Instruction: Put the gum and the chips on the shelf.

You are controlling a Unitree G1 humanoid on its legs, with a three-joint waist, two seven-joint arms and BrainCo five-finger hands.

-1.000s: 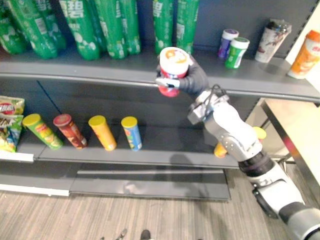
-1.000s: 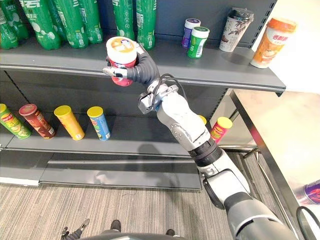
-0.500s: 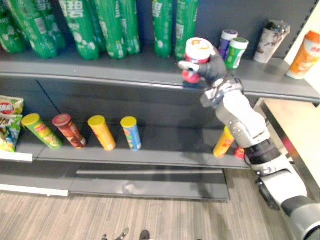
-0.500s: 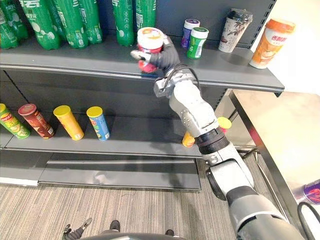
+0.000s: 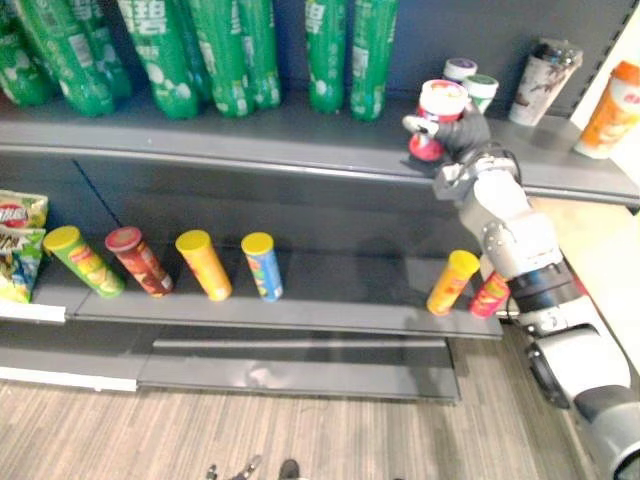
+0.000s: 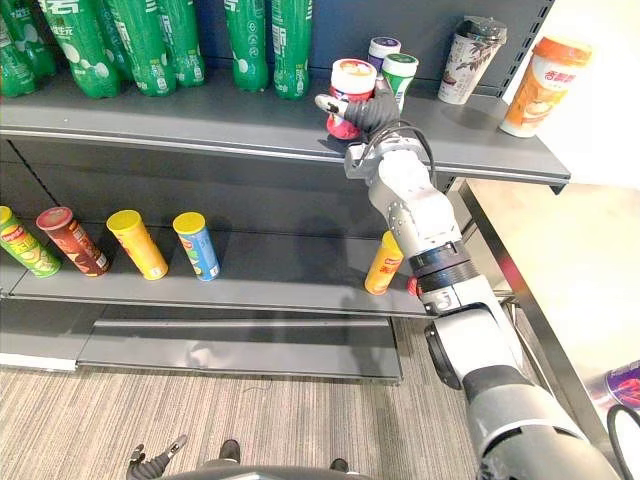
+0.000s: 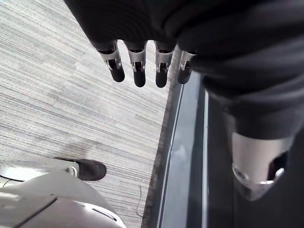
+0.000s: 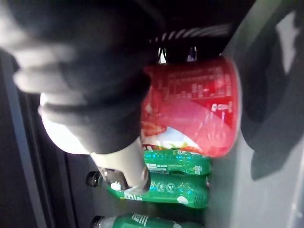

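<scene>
Shelf (image 6: 180, 125), right hand (image 6: 381, 110) round probable gum (image 8: 194, 114)

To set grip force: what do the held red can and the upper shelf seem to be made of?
The red can in the right hand looks like glossy printed cardboard or plastic, with a pale lid, likely plastic. The upper shelf looks like matt grey painted metal, given its thin straight edge.

Right arm stretched up and forward, right hand (image 6: 377, 110) curled round a red canister (image 6: 349, 98), left hand (image 7: 138, 69) hanging low, fingers straight and relaxed
</scene>
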